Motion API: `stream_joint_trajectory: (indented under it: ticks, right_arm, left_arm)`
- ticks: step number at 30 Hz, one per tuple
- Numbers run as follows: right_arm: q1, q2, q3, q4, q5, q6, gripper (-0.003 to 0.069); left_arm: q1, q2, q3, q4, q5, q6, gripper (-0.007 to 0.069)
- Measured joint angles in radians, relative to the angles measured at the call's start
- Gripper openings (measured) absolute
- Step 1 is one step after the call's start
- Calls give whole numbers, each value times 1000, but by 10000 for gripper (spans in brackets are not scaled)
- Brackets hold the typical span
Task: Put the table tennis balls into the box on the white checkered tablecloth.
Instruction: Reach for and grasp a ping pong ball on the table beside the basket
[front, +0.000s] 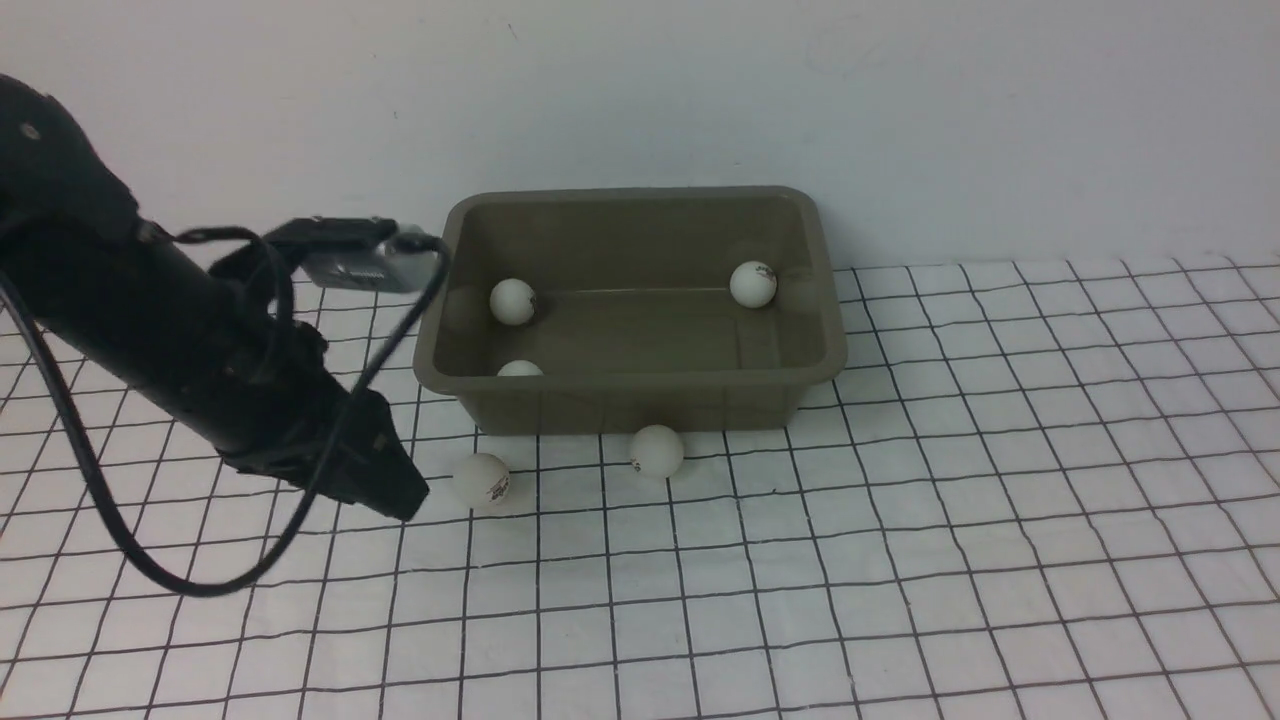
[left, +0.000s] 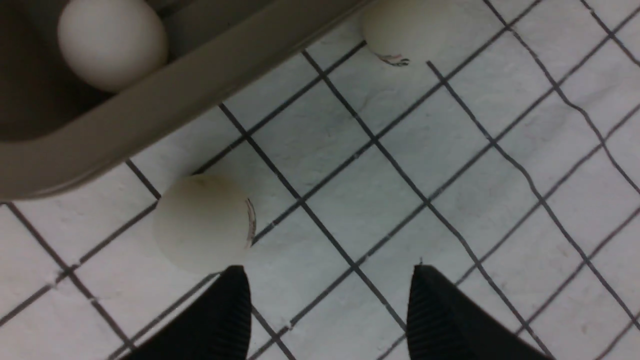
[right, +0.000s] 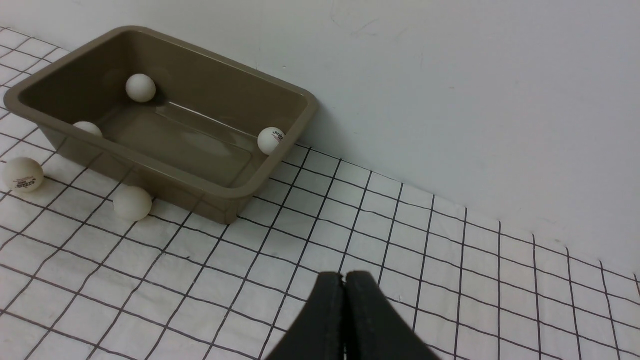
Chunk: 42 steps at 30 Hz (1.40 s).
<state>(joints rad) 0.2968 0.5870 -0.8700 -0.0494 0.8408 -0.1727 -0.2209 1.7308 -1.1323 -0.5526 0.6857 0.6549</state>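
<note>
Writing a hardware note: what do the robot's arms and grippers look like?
The left arm is matte black and tubular, with a black cable looping beneath and a silver-grey camera at its wrist. The left gripper has black, tapered fingers with ribbed faces. The right gripper is likewise black and tapered; its arm is out of view.

Prob. a lab bench (bare wall (front: 900, 100), gridded tablecloth (front: 1000, 520)).
</note>
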Motion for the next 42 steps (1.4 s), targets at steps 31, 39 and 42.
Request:
stream_joint_trajectory:
  ticks: [31, 39, 42]
  right_arm:
    - [0, 0, 0, 0, -14, 0, -16]
    - [0, 0, 0, 0, -19, 0, -16]
    - [0, 0, 0, 0, -23, 0, -16]
  left_arm:
    - [0, 206, 0, -29, -256, 6, 352]
    - [0, 198, 0, -33, -225, 6, 352]
    - [0, 173, 0, -31, -148, 6, 352]
